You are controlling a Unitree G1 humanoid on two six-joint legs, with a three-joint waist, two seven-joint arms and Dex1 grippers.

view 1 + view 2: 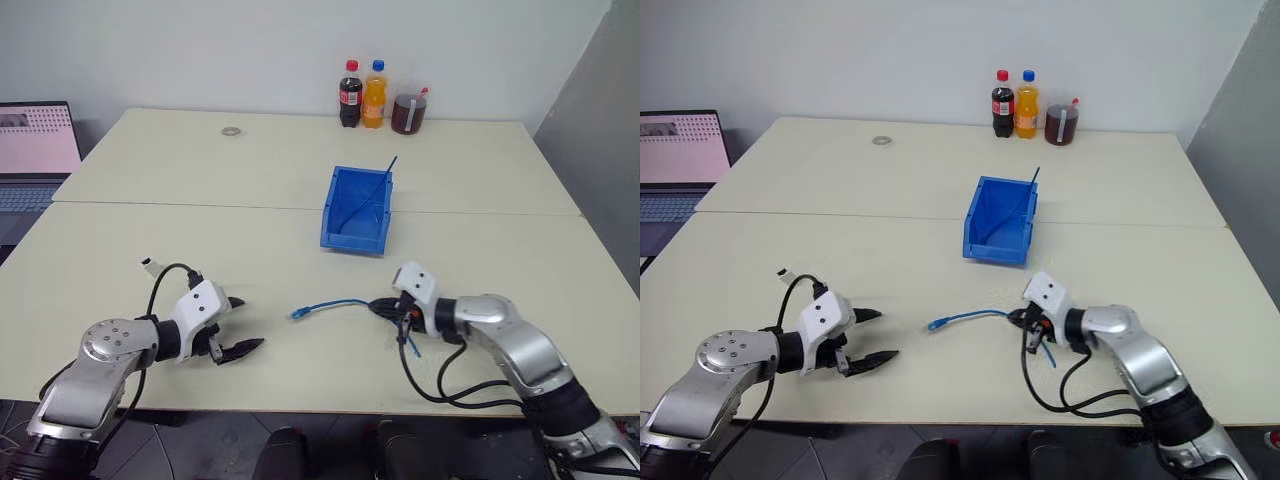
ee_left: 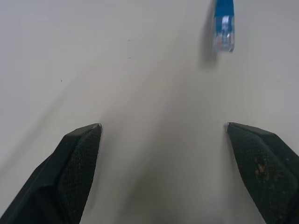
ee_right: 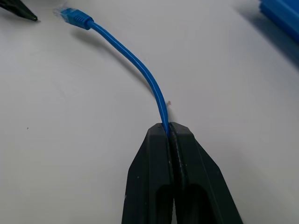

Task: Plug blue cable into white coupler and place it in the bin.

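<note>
The right claw point(image 1: 381, 309) is clenched on the blue cable point(image 3: 140, 65), its two fingers pressed together with the cable pinched between their tips. From that grip the cable arcs out ahead of the claw and down to the surface point(image 1: 200, 250), ending in a clear plug point(image 1: 297, 314) that lies between the two claws. A short tail of the cable hangs behind the right claw, under the wrist.

The left claw point(image 1: 240, 325) is released, its fingers point(image 2: 79, 158) spread wide and holding nothing, hovering just above the surface. The plug lies ahead of it and apart from its fingertips.

The bin point(image 1: 340, 222) stands beyond the right claw, well apart from it. A darker blue strand point(image 1: 386, 172) leans inside the bin against its far corner, poking above the rim.
</note>
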